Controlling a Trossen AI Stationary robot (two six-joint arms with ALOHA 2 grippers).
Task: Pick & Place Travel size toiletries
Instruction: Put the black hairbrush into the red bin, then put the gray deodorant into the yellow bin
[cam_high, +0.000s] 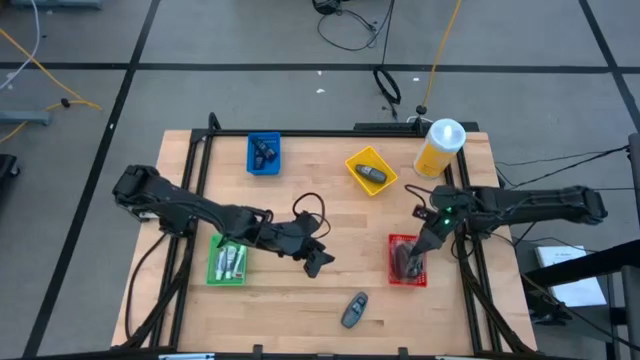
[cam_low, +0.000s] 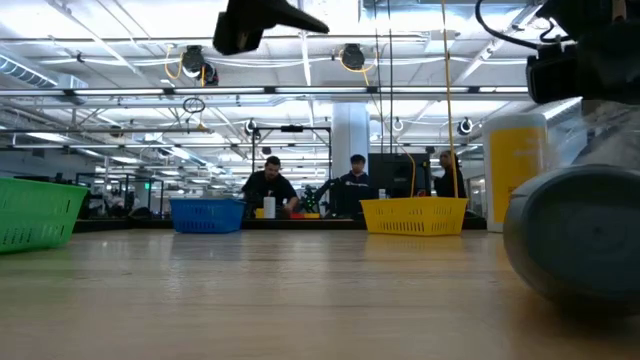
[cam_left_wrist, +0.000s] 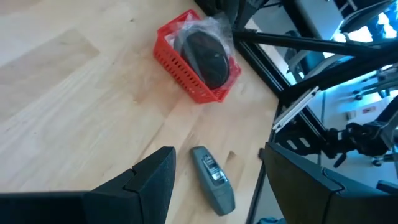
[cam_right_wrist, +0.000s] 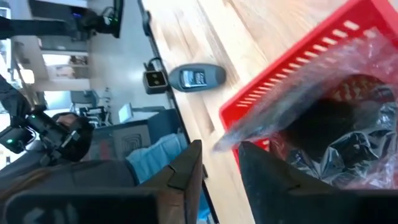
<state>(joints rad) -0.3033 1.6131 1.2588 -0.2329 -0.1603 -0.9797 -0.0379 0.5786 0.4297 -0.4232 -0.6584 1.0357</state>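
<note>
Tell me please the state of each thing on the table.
Grey oblong piece: lying loose on table.
Red tray: holds a dark wrapped pad.
Yellow tray: holds one dark-grey piece.
Green tray: holds tubes.
Left end effector: open, empty.
Right end effector: over the red tray.

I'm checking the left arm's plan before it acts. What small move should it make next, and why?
Probably lower the left gripper over the grey oblong piece, the only item lying loose on the table. The fingers are open and the piece shows between them in the left wrist view. The right gripper is over the red tray.
</note>
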